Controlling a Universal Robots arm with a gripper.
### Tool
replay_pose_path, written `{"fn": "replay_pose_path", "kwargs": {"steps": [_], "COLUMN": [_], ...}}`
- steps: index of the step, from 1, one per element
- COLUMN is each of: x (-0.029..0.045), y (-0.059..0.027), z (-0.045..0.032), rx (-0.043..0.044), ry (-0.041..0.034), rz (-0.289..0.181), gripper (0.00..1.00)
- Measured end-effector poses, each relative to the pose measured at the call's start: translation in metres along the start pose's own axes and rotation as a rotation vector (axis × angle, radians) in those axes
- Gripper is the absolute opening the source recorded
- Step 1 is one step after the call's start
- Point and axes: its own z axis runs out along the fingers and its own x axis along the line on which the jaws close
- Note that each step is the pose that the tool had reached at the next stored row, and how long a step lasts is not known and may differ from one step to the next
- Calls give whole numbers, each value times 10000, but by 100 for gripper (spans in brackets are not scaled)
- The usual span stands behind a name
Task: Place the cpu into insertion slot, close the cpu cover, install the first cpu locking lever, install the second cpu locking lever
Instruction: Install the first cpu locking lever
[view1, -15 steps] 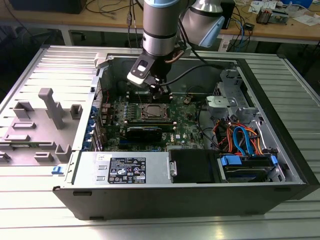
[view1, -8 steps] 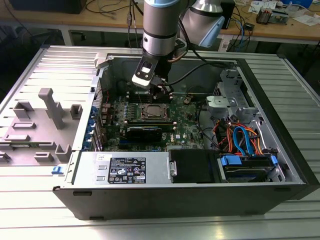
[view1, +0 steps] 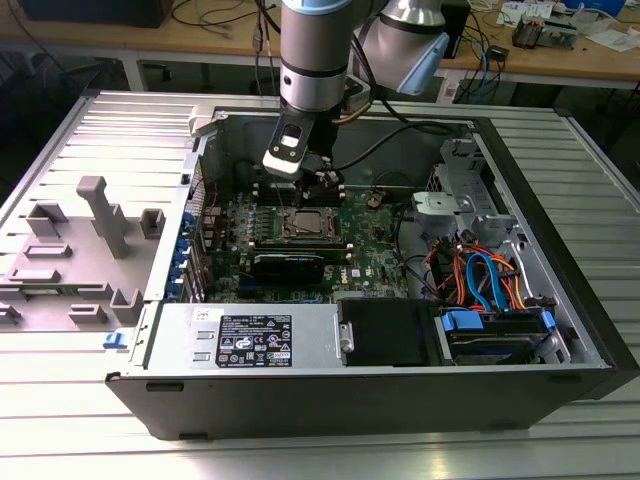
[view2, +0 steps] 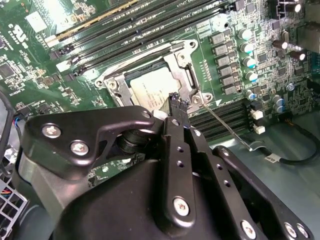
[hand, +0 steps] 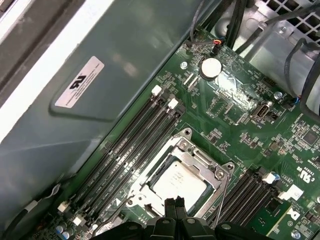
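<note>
On ribbed aluminium desk (view1: 300, 455), found open computer case (view1: 300, 395). Saw arm (view1: 313, 60) upright, wrist pointing straight down over green motherboard (view1: 365, 265). Found matte black fingers (hand: 170, 209) pressed together, gripping nothing, poised over edge of cpu (hand: 179, 182); cannot tell whether touching. Logged cpu as flat dull-grey square seated in socket, under silvery windowed cpu cover (hand: 200, 161) lying flat. Spotted thin wire locking lever (view2: 222, 122) beside socket

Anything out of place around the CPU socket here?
One thin locking lever juts away from the cpu cover across the memory slots, apparently unlatched, near the claw. The cpu sits flat under the cover; nothing else stands out.
</note>
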Motion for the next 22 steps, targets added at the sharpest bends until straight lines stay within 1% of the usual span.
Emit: {"fn": "replay_pose_path", "kwargs": {"steps": [17, 20, 21, 22], "x": [7, 10, 11, 13], "y": [-10, -15, -14, -17], "z": [1, 3, 4, 3], "rx": [2, 15, 21, 22], "ry": [-1, -2, -3, -3], "rz": [-21, -445, -659, -746], "gripper": [11, 11, 11, 11]}}
